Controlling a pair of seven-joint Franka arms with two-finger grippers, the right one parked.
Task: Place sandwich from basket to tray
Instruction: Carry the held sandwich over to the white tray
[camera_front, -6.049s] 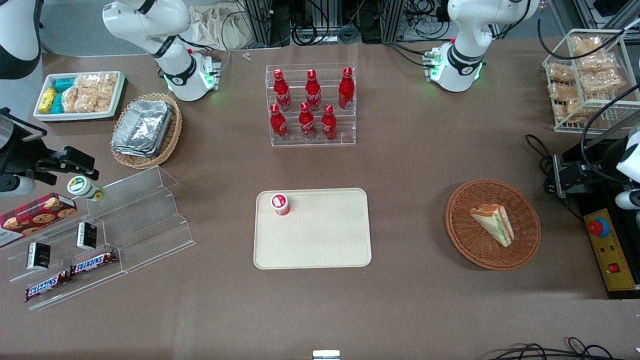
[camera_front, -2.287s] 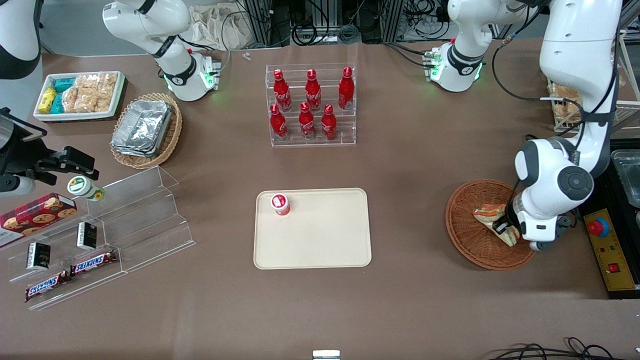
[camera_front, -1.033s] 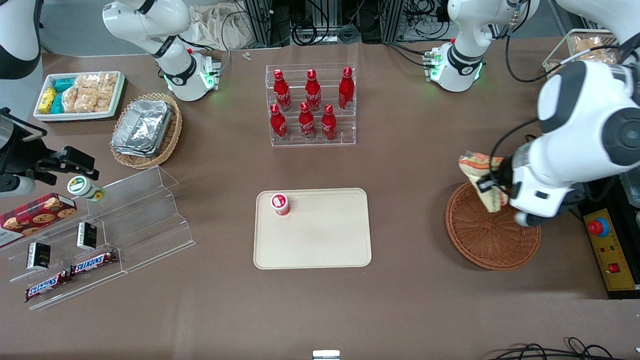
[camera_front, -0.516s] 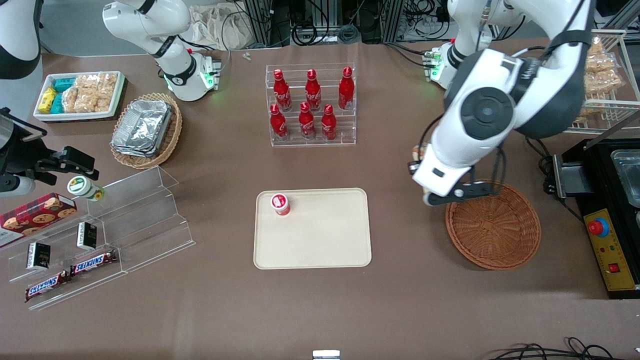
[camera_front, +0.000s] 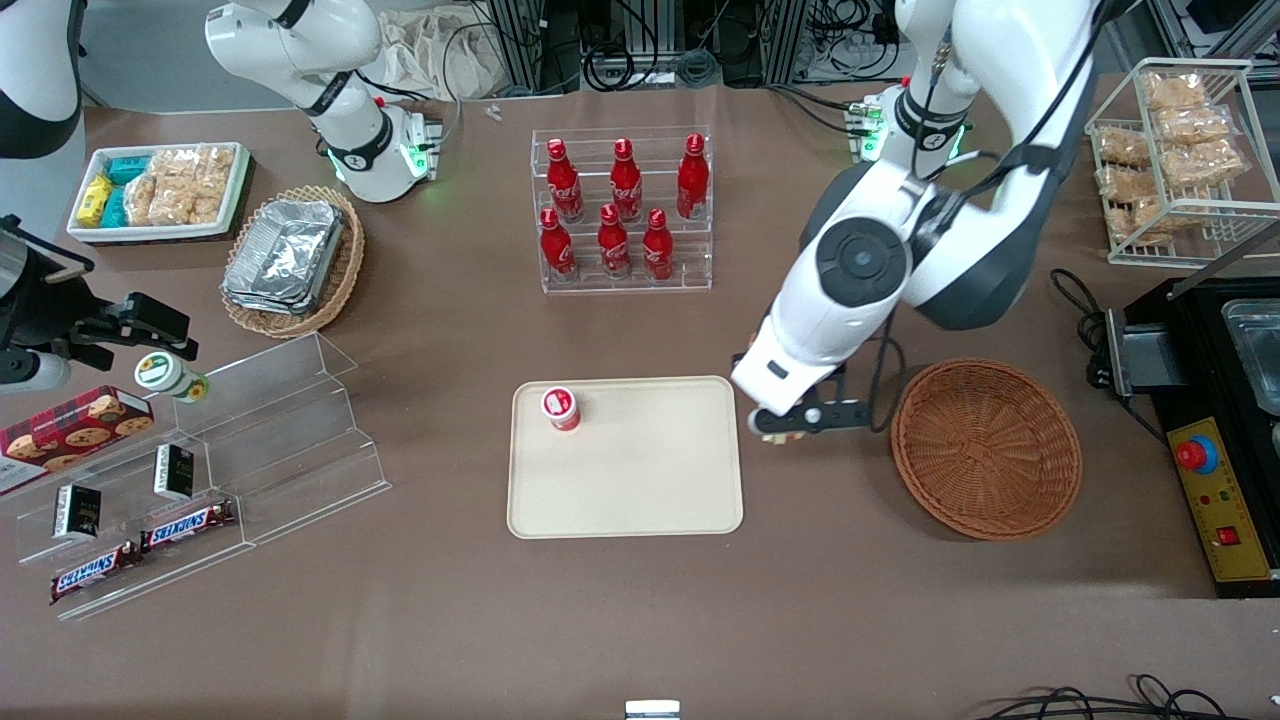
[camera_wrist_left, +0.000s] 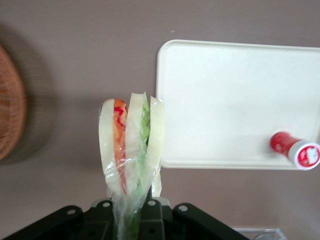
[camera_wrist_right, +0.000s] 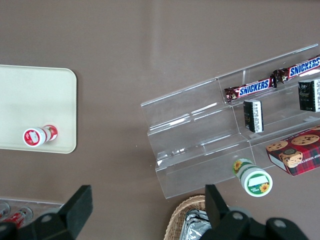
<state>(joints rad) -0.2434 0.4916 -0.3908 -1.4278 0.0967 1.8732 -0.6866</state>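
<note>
Gripper (camera_wrist_left: 131, 220) holds sandwich (camera_wrist_left: 131, 145); fingers in view.

The word SNICKERS is on two candy bars (camera_wrist_right: 248, 90) lying on the clear plastic shelf (camera_wrist_right: 200, 145). The red bottles (camera_front: 614, 240) have white curly writing on them, but it is too small to read.

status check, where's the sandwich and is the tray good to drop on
Gripper shut on sandwich, held above the table between basket and tray, near the tray's edge. Basket empty. Small red cup on tray, at one corner; rest bare.
</note>
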